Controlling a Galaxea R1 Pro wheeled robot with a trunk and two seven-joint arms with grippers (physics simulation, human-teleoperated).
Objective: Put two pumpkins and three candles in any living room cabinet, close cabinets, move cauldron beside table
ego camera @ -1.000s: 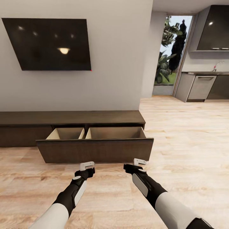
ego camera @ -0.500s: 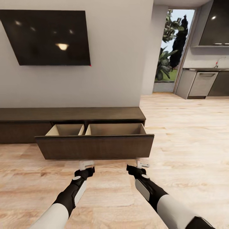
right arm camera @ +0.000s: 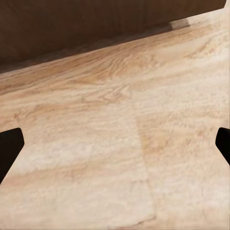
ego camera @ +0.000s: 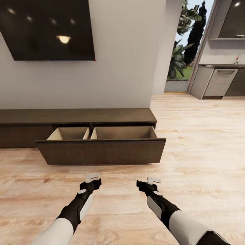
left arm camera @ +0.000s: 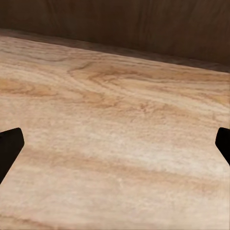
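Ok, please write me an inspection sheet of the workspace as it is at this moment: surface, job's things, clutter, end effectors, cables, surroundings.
Surface: light wood floor, bare in front of the robot.
Job's things: cabinet against the wall, its wide drawer pulled out; the two visible compartments look empty, their bottoms partly hidden. Pumpkins, candles, cauldron: nothing seen.
Clutter: nothing seen.
End effectors: left end effector and right end effector both open, holding nothing, hovering over the floor short of the drawer front.
Cables: nothing seen.
Surroundings: dark TV on the wall above the cabinet; grey kitchen units and a glass door with plants outside, to the right.
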